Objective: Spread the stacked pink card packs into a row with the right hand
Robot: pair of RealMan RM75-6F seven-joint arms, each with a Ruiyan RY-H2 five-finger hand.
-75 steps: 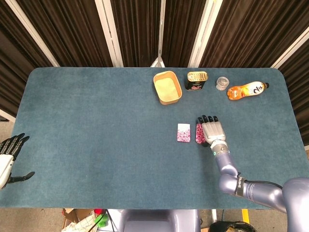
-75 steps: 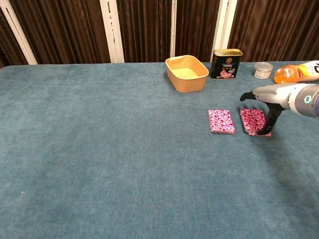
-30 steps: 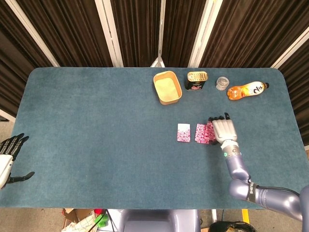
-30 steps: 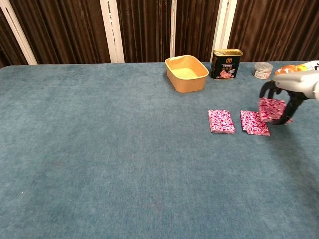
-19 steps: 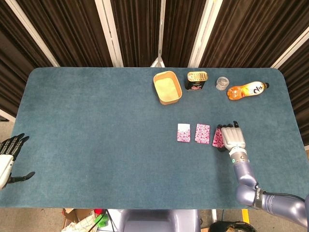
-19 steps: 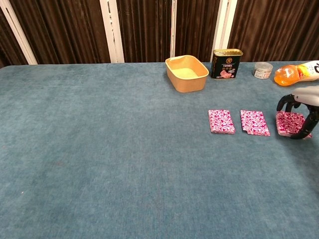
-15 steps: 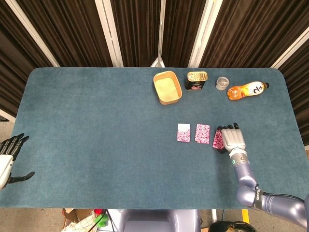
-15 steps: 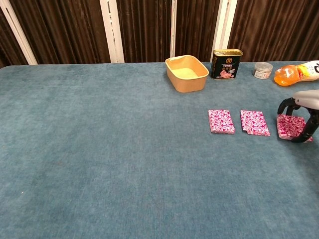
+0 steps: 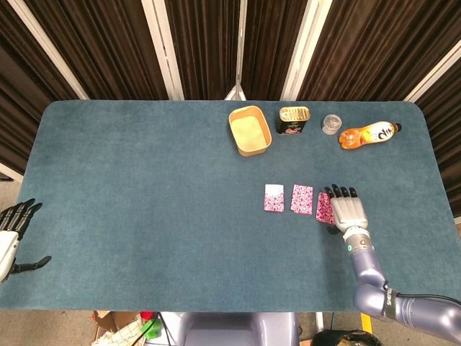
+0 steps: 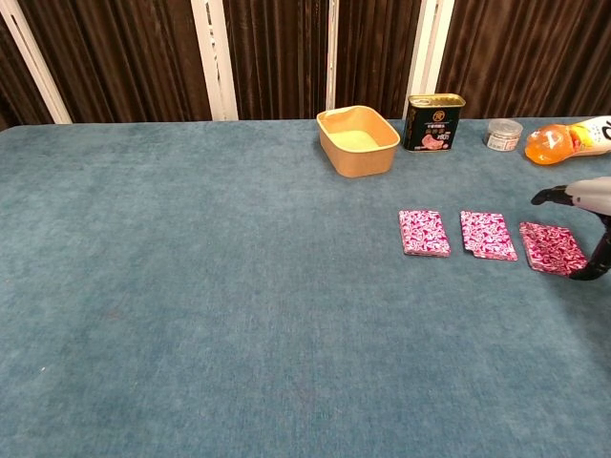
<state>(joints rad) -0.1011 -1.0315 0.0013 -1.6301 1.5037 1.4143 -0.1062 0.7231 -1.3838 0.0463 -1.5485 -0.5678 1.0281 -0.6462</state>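
Observation:
Three pink patterned card packs lie flat in a row on the blue table: the left pack (image 9: pixel 274 198) (image 10: pixel 424 233), the middle pack (image 9: pixel 301 200) (image 10: pixel 488 235) and the right pack (image 9: pixel 323 207) (image 10: pixel 551 248). My right hand (image 9: pixel 348 210) (image 10: pixel 594 229) hovers at the right pack's right edge with fingers spread and nothing held; one fingertip (image 10: pixel 580 275) reaches down beside the pack's near corner. My left hand (image 9: pixel 10 235) hangs off the table's left edge, fingers apart and empty.
Along the far side stand a tan tub (image 9: pixel 249 130) (image 10: pixel 358 139), a dark tin can (image 9: pixel 293 120) (image 10: pixel 433 121), a small clear jar (image 9: pixel 330 124) (image 10: pixel 503 134) and an orange bottle (image 9: pixel 369 135) (image 10: pixel 563 139) lying on its side. Bare cloth stretches left of the packs.
My right hand carried the top pack rightward off the stack, laid it flat as a third pack in the row, and let go with fingers now spread.

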